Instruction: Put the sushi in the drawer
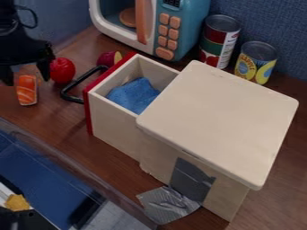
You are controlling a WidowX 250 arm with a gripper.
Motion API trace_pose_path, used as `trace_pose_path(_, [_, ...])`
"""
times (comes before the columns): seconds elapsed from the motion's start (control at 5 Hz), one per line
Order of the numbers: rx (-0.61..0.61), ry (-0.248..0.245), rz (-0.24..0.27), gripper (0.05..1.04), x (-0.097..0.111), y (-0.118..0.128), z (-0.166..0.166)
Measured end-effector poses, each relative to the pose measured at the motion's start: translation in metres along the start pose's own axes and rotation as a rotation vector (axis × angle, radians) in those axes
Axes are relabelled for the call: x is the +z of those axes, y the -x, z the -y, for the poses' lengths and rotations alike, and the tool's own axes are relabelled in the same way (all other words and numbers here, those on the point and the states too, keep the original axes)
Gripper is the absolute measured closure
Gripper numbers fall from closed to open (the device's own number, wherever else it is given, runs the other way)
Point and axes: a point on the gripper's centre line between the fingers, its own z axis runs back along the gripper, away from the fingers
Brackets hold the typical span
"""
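- The salmon sushi (27,93) is bright orange with thin white stripes. It is longer than it is wide, with a bit of white at its bottom end.
- It is on the brown desk (66,130), outside the drawer and near the round red toy (62,70).
- The black gripper (26,80) is spread wide, with the top of the sushi between its two fingers.
- The red and green can (219,40) has a white part with small print and a red picture low down.
- The other can (256,62) has a yellow and blue label with big letters.
- The wooden drawer (114,119) is pulled out. It has a red front, a black handle (73,92) and a crumpled blue cloth (135,95) inside.
- The blue toy microwave (195,22) has a round orange-brown thing (127,17) inside.
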Motion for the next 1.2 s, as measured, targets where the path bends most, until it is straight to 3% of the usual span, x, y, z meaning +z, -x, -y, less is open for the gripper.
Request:
trace_pose_path(0.2, [-0.025, -0.045, -0.035, 0.085, -0.021, 0.009, -0.006])
trace_pose_path(0.4, [-0.036, -0.076, -0.047, 0.118, -0.027, 0.011, -0.013])
trace_pose_path(0.6, [-0.047, -0.065, -0.074, 0.423, -0.026, 0.016, -0.015])
trace_pose_path(0.8, [-0.044, -0.019, -0.027, 0.525, 0.016, 0.012, -0.005])
trace_pose_path(1.2, [-0.087, 0.153, 0.042, 0.526, 0.117, 0.014, 0.047])
